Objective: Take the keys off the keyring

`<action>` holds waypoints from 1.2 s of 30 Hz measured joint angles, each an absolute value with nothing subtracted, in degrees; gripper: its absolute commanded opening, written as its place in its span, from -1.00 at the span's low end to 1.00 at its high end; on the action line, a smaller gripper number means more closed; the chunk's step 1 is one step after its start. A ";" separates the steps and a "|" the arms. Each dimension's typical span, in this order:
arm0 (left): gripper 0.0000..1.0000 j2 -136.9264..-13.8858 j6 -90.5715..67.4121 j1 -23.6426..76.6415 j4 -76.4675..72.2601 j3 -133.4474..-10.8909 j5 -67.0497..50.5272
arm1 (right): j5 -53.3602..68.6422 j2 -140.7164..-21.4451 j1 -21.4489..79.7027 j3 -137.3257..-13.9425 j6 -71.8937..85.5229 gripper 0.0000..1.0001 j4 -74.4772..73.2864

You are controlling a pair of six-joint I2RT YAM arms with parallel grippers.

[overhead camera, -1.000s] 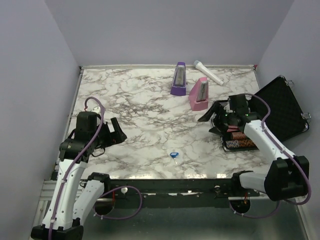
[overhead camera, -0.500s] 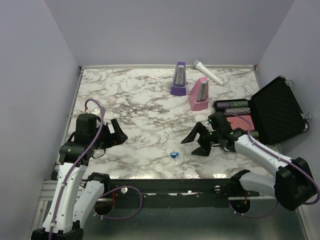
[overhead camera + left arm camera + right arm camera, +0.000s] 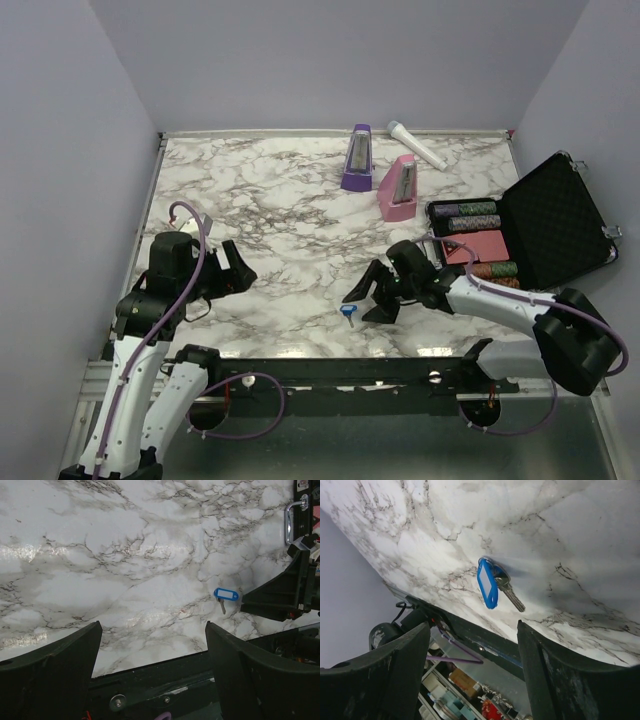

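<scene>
The small blue-tagged metal keys [image 3: 348, 310] lie flat on the white marble-patterned table [image 3: 280, 220], close to its near edge. The black right gripper [image 3: 360, 305] hangs just beside them, jaws spread wide and holding nothing. The black left gripper [image 3: 232, 268], also wide open and empty, sits well apart, with bare marble between.

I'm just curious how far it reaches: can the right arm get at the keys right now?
Probably yes. The right gripper hangs open close by the keys, which lie on the table with nothing between them.
</scene>
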State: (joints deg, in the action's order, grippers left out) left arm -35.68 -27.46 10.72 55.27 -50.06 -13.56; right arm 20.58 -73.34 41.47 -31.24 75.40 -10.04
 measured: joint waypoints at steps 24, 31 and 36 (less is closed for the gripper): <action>0.84 -33.80 -27.46 14.00 54.41 -49.74 -13.56 | 15.59 -82.19 43.07 -31.29 76.71 -0.08 -3.92; 0.83 -33.63 -27.46 14.00 54.30 -49.71 -13.56 | 15.51 -83.33 43.16 -31.81 75.57 -0.28 -3.90; 0.84 -33.58 -27.46 14.00 54.28 -49.71 -13.56 | 15.51 -83.33 43.27 -33.12 74.41 -0.46 -3.97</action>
State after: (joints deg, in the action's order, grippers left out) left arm -33.58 -27.46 14.00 54.28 -49.71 -13.56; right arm 15.51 -83.33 43.27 -33.12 74.41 -3.97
